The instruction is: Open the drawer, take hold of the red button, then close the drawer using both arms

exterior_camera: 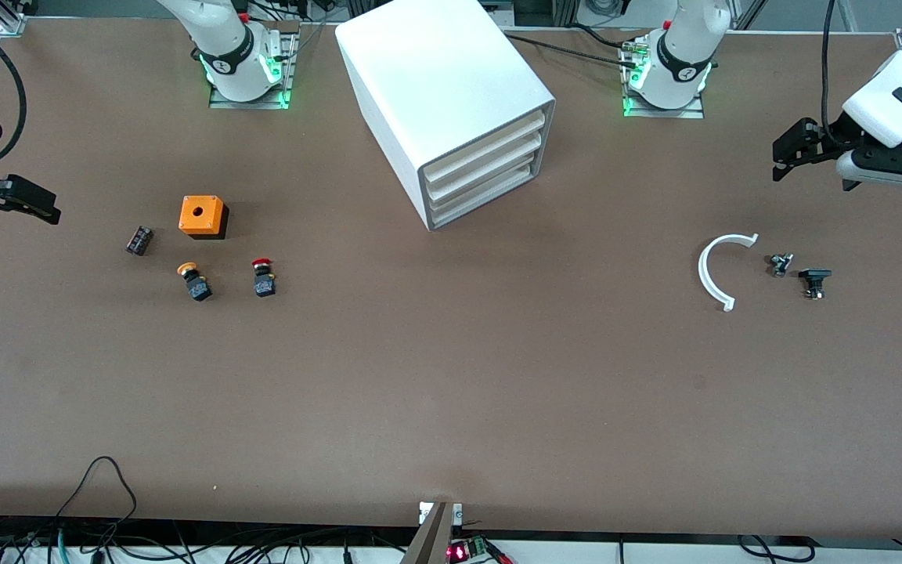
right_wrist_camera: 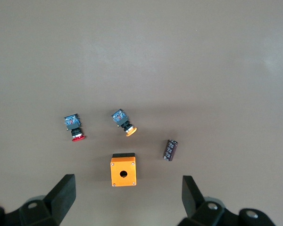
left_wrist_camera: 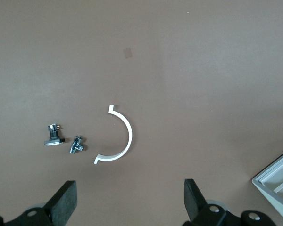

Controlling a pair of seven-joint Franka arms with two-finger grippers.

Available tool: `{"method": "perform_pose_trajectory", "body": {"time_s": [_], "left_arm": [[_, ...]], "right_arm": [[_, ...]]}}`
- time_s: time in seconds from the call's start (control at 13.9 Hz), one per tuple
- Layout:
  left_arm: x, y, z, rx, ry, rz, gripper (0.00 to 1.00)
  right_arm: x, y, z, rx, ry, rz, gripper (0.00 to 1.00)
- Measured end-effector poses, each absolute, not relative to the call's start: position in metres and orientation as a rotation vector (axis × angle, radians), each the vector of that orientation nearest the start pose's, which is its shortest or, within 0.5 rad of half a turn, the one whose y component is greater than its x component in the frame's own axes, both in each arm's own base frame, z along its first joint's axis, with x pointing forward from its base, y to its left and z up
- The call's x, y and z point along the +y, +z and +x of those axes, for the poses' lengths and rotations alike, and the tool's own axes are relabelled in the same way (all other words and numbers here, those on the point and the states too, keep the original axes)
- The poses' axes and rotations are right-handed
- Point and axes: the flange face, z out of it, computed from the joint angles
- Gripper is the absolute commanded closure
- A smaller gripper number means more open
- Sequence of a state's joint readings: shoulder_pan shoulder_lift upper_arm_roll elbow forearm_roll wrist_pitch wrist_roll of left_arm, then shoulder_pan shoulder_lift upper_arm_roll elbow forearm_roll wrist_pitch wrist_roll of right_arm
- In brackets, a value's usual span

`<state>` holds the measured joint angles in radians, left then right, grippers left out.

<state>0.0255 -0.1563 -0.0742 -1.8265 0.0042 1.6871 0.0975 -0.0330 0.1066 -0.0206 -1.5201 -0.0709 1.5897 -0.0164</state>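
Both pairs of jaws stood wide apart and held nothing; the left gripper (exterior_camera: 781,157) hung over the table at the left arm's end, the right gripper (exterior_camera: 42,207) over the right arm's end. No step looked begun; all three drawers sat flush in the white cabinet (exterior_camera: 443,94), so pulling out the drawer (exterior_camera: 490,186) seemed the step in hand. The next move likely called for one gripper to come level with that drawer's front edge and hook or pinch it.

The button (exterior_camera: 263,278), red-capped, lay on the table well apart from the cabinet, toward the right arm's end, beside an orange-capped button (exterior_camera: 195,282); the orange box (exterior_camera: 202,215) and a dark cylinder (exterior_camera: 139,240) lay near. The right wrist view showed these four together but only a sliver of the cabinet; the left wrist view showed a white curved piece (left_wrist_camera: 120,139), two small metal parts (left_wrist_camera: 66,139) and only a cabinet corner.
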Motion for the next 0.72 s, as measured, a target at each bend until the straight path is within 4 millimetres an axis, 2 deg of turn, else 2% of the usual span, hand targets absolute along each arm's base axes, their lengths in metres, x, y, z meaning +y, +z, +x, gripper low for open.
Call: {"method": "perform_pose_trajectory", "body": {"time_s": [0.36, 0.58, 0.72], "left_arm": [[-0.027, 0.595, 0.512, 0.208, -0.018, -3.122, 0.00], [-0.026, 0.594, 0.513, 0.206, -0.013, -3.122, 0.00], [-0.026, 0.594, 0.513, 0.205, -0.013, -3.123, 0.00]], "right_arm": [[-0.039, 0.603, 0.575, 0.078, 0.065, -3.196, 0.00], [-0.037, 0.603, 0.571, 0.008, 0.103, -3.185, 0.00], [-0.036, 0.604, 0.571, 0.027, 0.101, -3.182, 0.00]]}}
